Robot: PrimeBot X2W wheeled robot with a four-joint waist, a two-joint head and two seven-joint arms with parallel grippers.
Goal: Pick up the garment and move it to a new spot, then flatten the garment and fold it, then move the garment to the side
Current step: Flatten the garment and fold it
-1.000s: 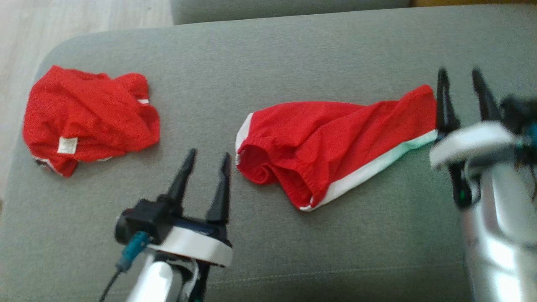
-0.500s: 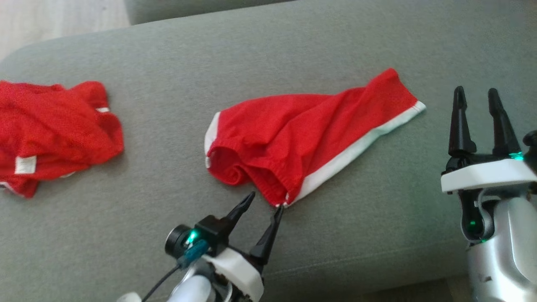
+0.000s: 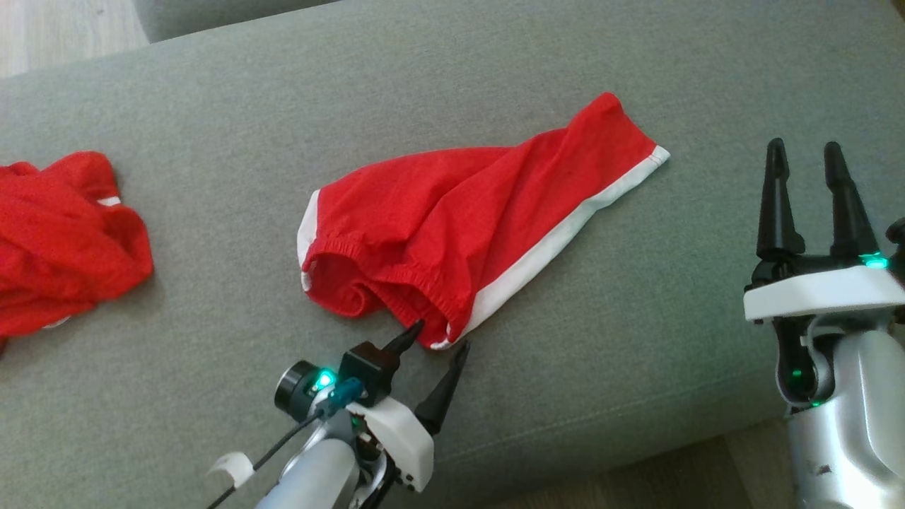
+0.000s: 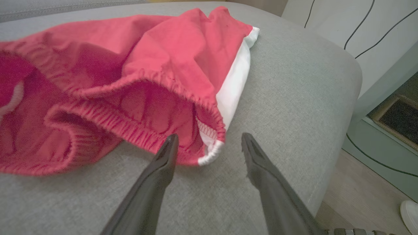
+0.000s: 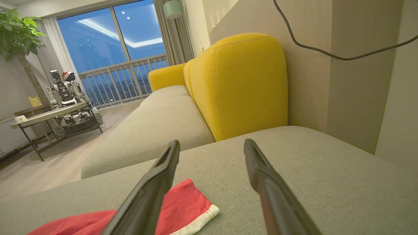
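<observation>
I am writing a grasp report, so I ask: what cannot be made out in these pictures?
Head view: the second red garment is cut off by the left edge.
Left wrist view: the shorts run past the left edge; folds hide their inside.
Left wrist view: whether the left end effector touches the shorts, I cannot tell.

Grey cushion (image 3: 636,332): red shorts (image 3: 459,219), red heap (image 3: 56,240)

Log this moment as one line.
red shorts: on cushion, ungripped | left gripper: open, straddling waistband corner | right gripper: open, clear
</observation>
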